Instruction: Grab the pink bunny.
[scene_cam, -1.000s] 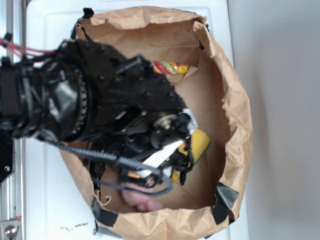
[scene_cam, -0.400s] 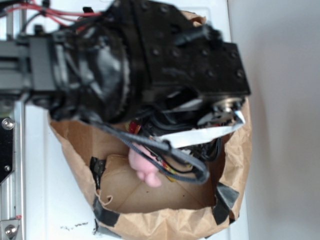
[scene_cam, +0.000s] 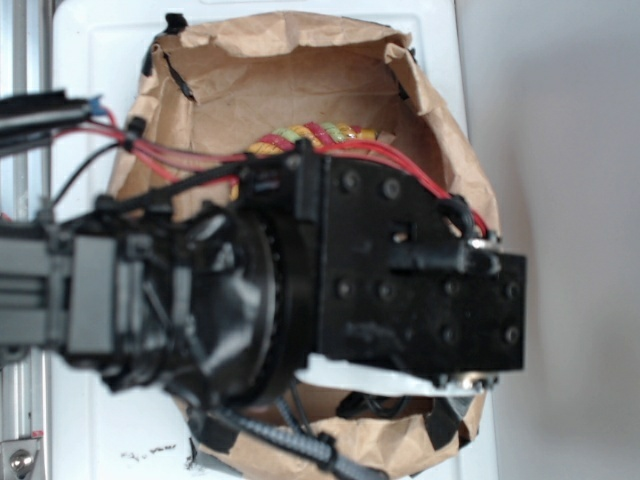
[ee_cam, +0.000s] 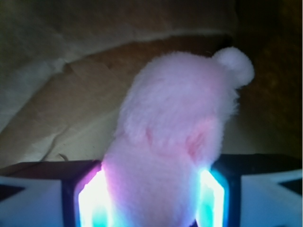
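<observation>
In the wrist view the pink bunny [ee_cam: 177,123] fills the middle of the frame, a fuzzy pale-pink plush with a round knob at its upper right. My gripper [ee_cam: 151,191] is shut on it. The glowing pads [ee_cam: 92,201] press against its lower body on both sides. Brown paper lies behind and below the bunny, some way off. In the exterior view my black arm [scene_cam: 380,280] covers the bunny and the fingers entirely.
A crumpled brown paper bag [scene_cam: 280,50] with black tape at its corners lies open on the white surface [scene_cam: 90,90]. A red-yellow-green striped rope [scene_cam: 310,133] lies inside it just beyond the arm. Red cables [scene_cam: 160,160] run along the arm.
The bunny lay on the bag floor a second ago, then hung from my gripper. The arm has since come nearer the exterior camera and now hides the bunny and the yellow sponge.
</observation>
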